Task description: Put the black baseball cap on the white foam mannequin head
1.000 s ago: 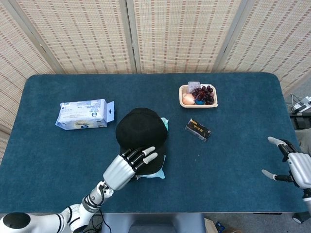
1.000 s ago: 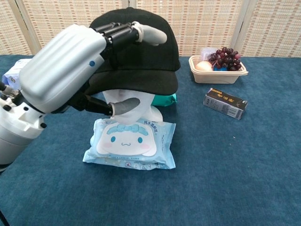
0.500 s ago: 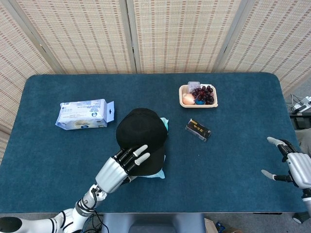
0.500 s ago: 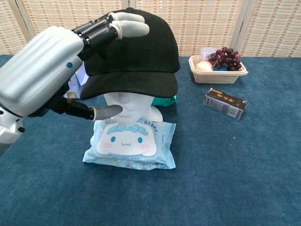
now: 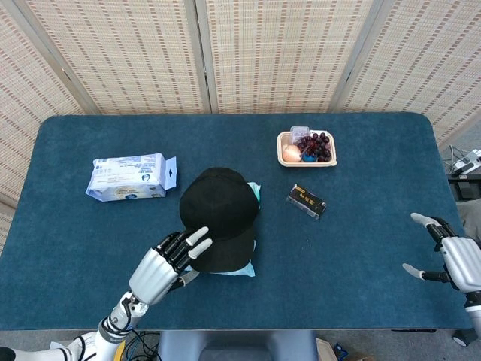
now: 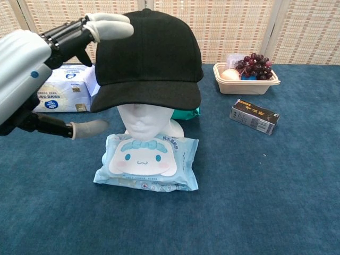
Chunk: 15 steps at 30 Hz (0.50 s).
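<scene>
On the left of the chest view, the left hand (image 6: 32, 79) is big and shiny, with a smooth silver back and black fingers with pale grey tips. Its fingers are spread apart and it holds nothing. The top fingertips (image 6: 109, 27) are just beside the cap, and I cannot tell if they touch it. The thumb (image 6: 87, 128) sticks out lower down, near the foam face but apart from it.

Behind the hand lies a white and blue soft pack (image 6: 64, 95) that looks crinkly.

In the middle is the cap (image 6: 149, 56). It is black cloth with a round top and a curved stiff brim. It sits on the head (image 6: 142, 120), which is white, smooth foam with a small nose and mouth. The brim points to the front and covers the place where the eyes would be. In the head view the cap (image 5: 219, 216) is a dark round shape in the middle of the table (image 5: 361, 263), which has a fuzzy dark blue cover.

In front of the head lies a flat, soft wipes pack (image 6: 147, 162), light blue with a cartoon face on it.

To the right is a small black box (image 6: 254, 117). Behind it is a tan tray (image 6: 245, 85) with purple grapes (image 6: 255, 65).

At the far right edge of the head view, the right hand (image 5: 451, 256) is well above the table, its fingers spread and holding nothing.
</scene>
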Motion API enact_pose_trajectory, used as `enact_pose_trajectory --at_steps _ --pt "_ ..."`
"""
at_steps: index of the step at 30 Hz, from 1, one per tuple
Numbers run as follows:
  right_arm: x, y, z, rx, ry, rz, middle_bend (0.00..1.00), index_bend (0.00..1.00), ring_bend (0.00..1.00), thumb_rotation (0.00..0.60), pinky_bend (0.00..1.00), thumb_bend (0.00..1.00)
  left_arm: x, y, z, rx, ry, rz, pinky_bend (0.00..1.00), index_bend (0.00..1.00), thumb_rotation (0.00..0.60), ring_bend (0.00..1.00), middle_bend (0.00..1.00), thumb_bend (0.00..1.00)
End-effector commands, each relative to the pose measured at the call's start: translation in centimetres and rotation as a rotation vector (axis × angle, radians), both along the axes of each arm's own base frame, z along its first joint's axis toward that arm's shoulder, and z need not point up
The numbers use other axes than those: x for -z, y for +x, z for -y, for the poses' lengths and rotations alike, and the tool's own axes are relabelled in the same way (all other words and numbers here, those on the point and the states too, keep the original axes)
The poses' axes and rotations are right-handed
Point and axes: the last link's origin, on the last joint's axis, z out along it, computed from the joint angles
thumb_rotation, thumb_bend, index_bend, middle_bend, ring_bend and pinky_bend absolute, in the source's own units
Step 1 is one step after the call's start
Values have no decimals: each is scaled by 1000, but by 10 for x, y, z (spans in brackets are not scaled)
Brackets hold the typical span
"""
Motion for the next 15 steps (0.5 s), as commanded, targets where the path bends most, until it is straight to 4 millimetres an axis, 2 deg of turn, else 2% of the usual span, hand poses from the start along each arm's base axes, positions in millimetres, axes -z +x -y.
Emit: enact_pose_trajectory --at_steps 1,10,15 --pt "1 0 0 0 1 -2 221 163 141 600 483 0 -3 -11 3 -14 2 -19 332 113 600 154 90 133" --pt "3 2 0 -1 9 -12 221 162 142 600 483 0 -22 -46 5 -153 30 -35 332 107 600 153 90 133" --pt "6 3 0 -1 14 -21 221 163 142 600 483 0 -41 -63 9 -265 58 -24 331 60 600 148 70 133"
